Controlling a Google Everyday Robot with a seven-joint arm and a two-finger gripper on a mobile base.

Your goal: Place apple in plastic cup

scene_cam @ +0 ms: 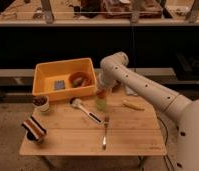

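Note:
The plastic cup (100,104), a small pale-green tumbler, stands upright near the middle of the wooden table (133,137). My gripper (101,91) hangs straight down right above the cup's mouth, at the end of the white arm reaching in from the right. It is shut on the apple (101,94), which shows as a small orange-red patch just over the cup's rim. Most of the apple is hidden by the gripper.
A yellow bin (45,75) at the back left holds a dark brown bowl (79,79) and a grey-blue pad (59,85). A white cup with dark contents (40,102), a striped object (34,128), a brush (87,110), a fork (105,133) and a banana (133,105) lie around.

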